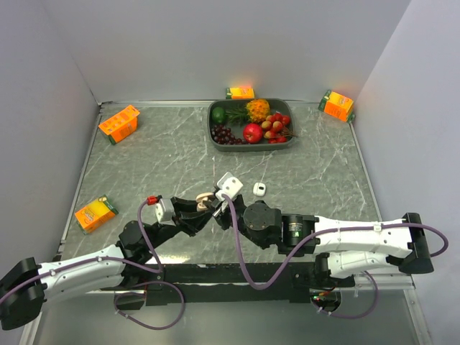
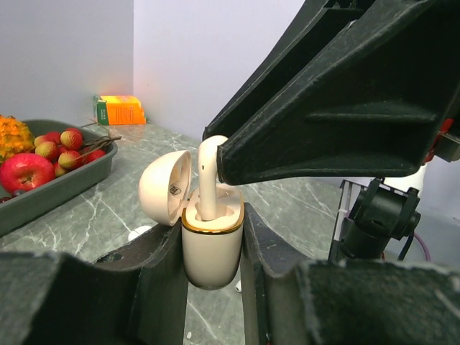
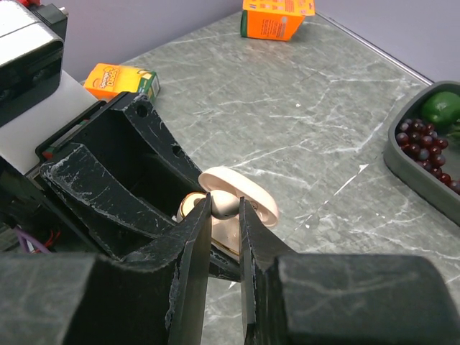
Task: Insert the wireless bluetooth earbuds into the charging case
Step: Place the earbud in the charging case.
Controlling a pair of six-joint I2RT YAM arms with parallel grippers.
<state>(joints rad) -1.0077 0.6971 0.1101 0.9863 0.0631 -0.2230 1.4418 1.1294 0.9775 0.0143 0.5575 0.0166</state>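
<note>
Your left gripper is clamped on the open case, just near of the table's middle, its lid hinged back. One earbud stands stem-down in a well, head above the rim, pinched in your right gripper. The far tray holds fruit

An earbud stands in the charging case, tray beyond.

I see a cream, gold-rimmed charging case between my black left jaws, a white earbud between the right.
</note>
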